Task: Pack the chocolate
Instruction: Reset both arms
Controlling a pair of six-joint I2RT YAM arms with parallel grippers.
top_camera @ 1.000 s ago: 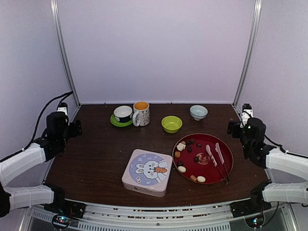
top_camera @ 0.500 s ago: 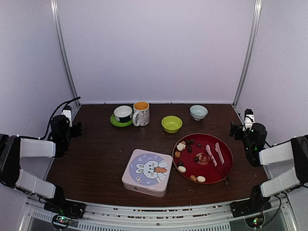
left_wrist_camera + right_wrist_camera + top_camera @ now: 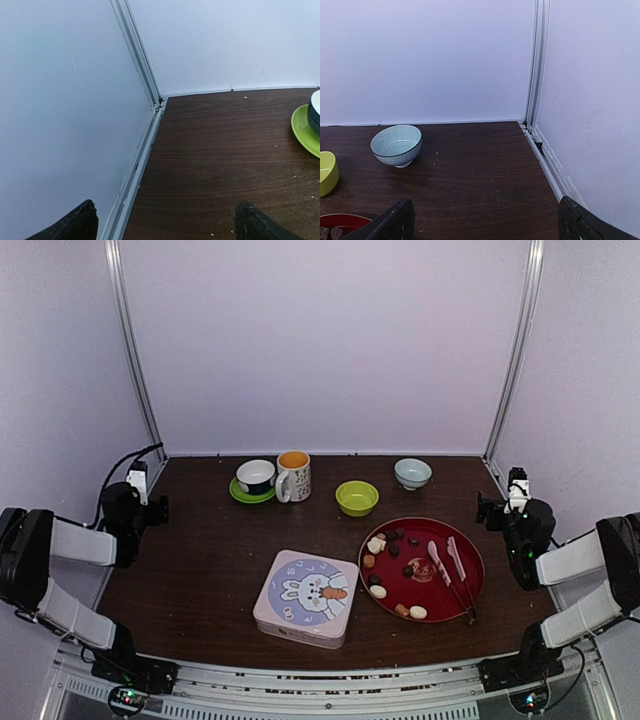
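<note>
Item: chocolates (image 3: 392,537), loose pieces of several colours on the red tray (image 3: 475,558), right of centre on the counter (image 3: 200,560). Pink-tipped tongs (image 3: 458,560) lie on the same tray, beside the sweets.

Item: square tin (image 3: 306,597) with rabbit lid, just left of the tray, lid on. Contents not visible. The scene fits either a tin waiting to be opened and filled, or one closed again with these pieces left over.

Item: left end effector (image 3: 165,220), at the far-left edge of the counter, fingers spread wide, holding and touching nothing. Right end effector (image 3: 482,220), at the far-right edge, likewise spread wide and empty. Both are well apart from tray and tin.

Handling note (judgement): any pick wants a narrow, centred pinch on one piece at a time, since the pieces are small and sit close together; the tin's lid would need lifting level by its edges.

Also present: saucer with cup (image 3: 256,478), mug (image 3: 294,475), green bowl (image 3: 357,497), pale blue bowl (image 3: 413,473) along the back.
</note>
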